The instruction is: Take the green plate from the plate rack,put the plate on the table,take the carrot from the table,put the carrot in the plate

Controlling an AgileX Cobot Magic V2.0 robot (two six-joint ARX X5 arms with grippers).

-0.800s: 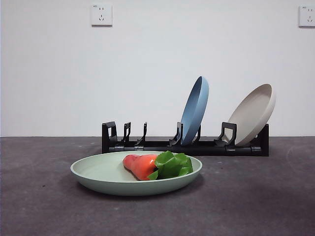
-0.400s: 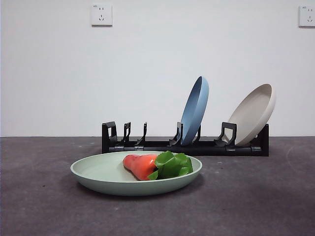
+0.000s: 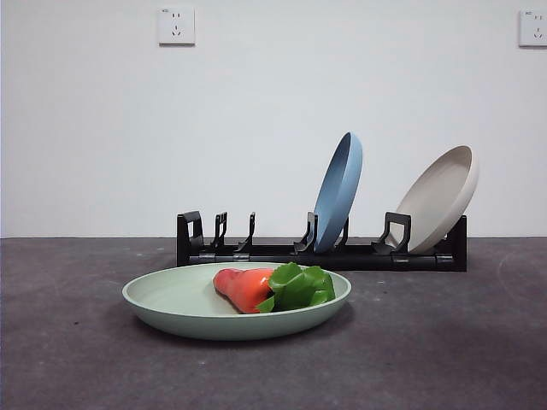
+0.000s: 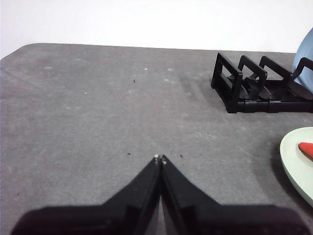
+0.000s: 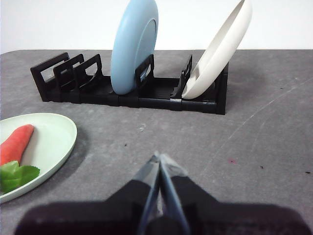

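front view: the green plate [image 3: 171, 312] lies flat on the worktop [image 3: 444, 359] at lower centre of the frame, with the carrot [image 3: 244, 289] resting inside it, leaves toward the right. behind it, across the middle of the frame, stands the rack [image 3: 256, 253], with a blue plate [image 3: 339, 190] and a beige plate [image 3: 440, 198] leaning in its right-hand slots. no arm shows in this view. left claw [image 4: 160, 159] is pinched narrow, tips touching, holding nothing, over bare worktop well apart from the plate. right claw [image 5: 159, 157] is likewise closed and empty, over bare worktop well to the right of the plate. by the look of it both steps are done. the carrot looks light and probably a bit smooth, so a grip across its thick orange body would suit better than the floppy leaves. the plate looks stiff and light; its raised rim is the only place to pinch, and it may slide on the worktop
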